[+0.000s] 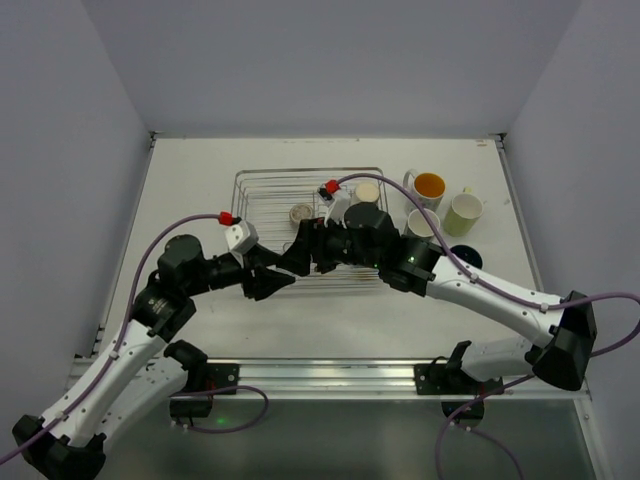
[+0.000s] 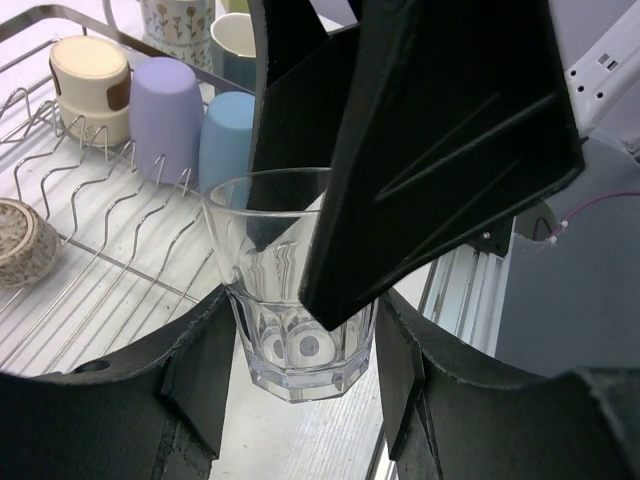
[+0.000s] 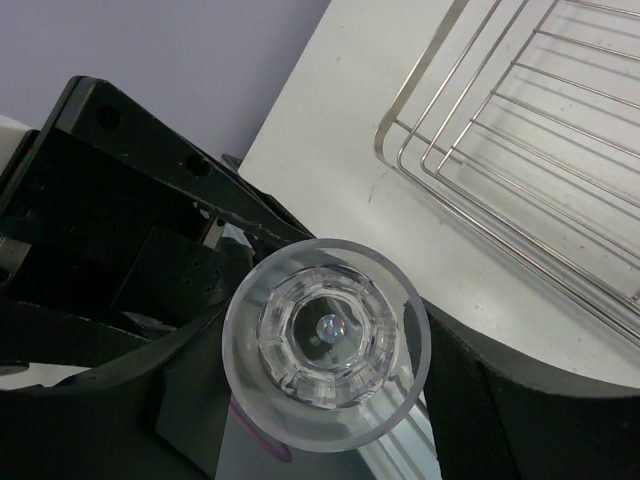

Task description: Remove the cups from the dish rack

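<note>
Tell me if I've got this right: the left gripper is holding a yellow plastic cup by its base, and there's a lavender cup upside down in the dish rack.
Not quite. The left gripper holds a clear glass by its base, not a yellow plastic cup, as the left wrist view shows. The rest stands: a lavender cup sits upside down in the dish rack.

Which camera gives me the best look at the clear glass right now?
Left wrist: the clear glass shows side-on, rim to base, sitting in the left gripper. Right wrist only looks straight down its mouth. In the top external view the arms hide it.
</note>
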Controlling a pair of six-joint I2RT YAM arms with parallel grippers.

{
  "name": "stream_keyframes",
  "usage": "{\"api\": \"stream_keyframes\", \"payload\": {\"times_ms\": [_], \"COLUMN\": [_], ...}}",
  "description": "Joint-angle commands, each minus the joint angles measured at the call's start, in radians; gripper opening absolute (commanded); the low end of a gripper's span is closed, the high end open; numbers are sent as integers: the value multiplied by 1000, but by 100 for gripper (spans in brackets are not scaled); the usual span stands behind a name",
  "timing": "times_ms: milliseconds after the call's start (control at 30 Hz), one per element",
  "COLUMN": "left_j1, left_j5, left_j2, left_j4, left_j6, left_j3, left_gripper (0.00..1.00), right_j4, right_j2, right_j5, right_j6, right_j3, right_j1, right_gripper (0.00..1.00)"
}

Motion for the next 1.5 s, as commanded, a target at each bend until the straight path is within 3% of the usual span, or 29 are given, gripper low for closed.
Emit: {"api": "stream_keyframes", "payload": {"times_ms": [0,67,100,133,267,467,667,833,1033,1167,1467], "left_j1": [-9,-9,-9,-9,-9,-9,-9,-9,-9,-9,-9], "left_j5": [22,10,5,-4,-47,-95,-154,-377,-523,-610,-736], "left_j2": [-4,-6,-6,-9,-27,-55,-59,45,184,273,536], "left_j4": [23,22,20,22,19,19,17,-65,-62,-33,79], "left_j6": [7,7,6,6,0,-11,-42,-98,-192,-235,-250], "left_j3": [11,11,13,13,16,17,17,65,117,139,197], "left_gripper": [25,33,47,54,99,100,100,100,100,100,94], "right_j4": [38,38,38,43,32,-44,-63,-86,-60,-22,35], "right_j2": [10,-2,-9,-35,-111,-199,-325,-413,-286,-192,-100], "right_j5": [-18,3,20,40,147,223,271,564,797,874,887], "right_j6": [-7,-5,-5,-2,-11,-37,-19,-2,98,142,202], "right_j3": [39,28,22,5,-36,-96,-269,-430,-520,-538,-581], "right_j1": [10,12,12,12,12,12,24,168,260,269,274], "right_gripper": [68,56,48,40,35,32,31,31,32,32,35]}}
